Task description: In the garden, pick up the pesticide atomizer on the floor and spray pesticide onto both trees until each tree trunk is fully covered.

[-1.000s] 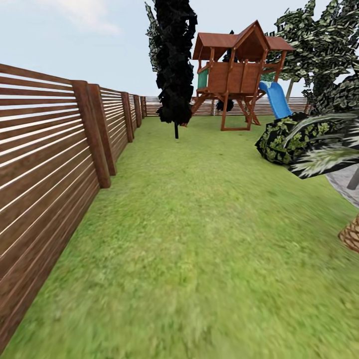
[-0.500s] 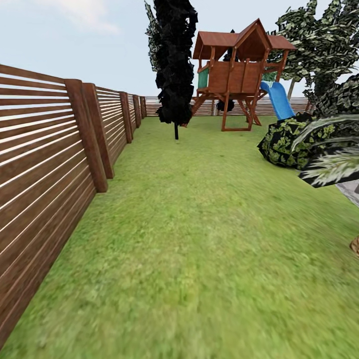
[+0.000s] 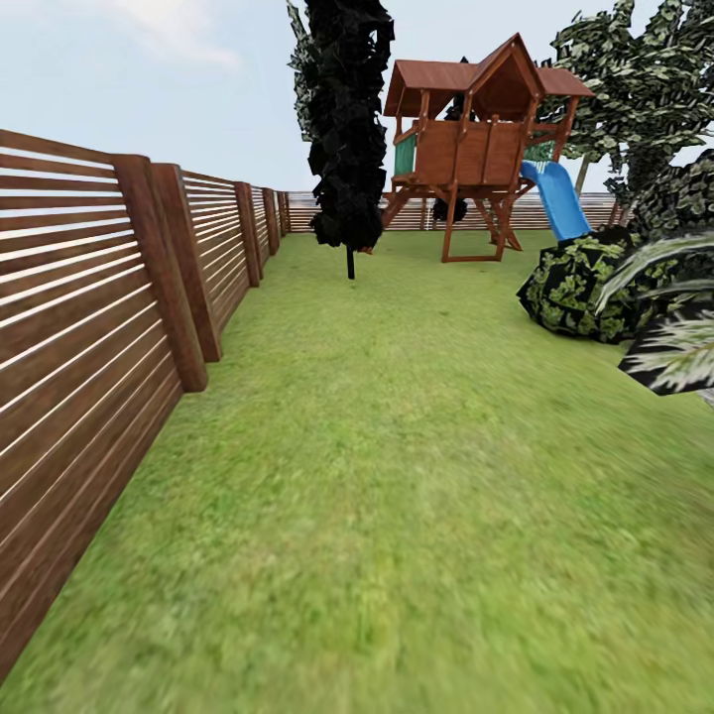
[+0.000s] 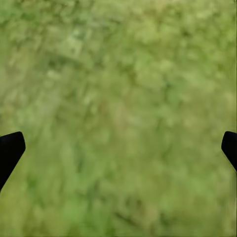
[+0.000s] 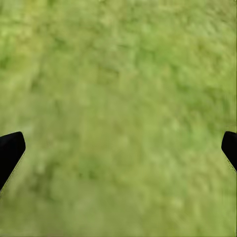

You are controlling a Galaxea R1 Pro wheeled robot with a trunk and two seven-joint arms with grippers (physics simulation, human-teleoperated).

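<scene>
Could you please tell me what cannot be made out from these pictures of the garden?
- Bush, head view: its right side is hidden behind pale fronds, which the right edge cuts off.
- Fence, head view: cut off by the left edge.
- Slide, head view: its foot is hidden by the bush.
- Left gripper and right gripper, wrist views: just dark fingertips at the edges; the lawn beneath is blurred.

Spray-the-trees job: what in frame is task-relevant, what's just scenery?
Task-relevant:
- left gripper, open over lawn
- right gripper, open over lawn

Scenery:
- slat fence
- playhouse with blue slide
- dark columnar tree
- bush
</scene>
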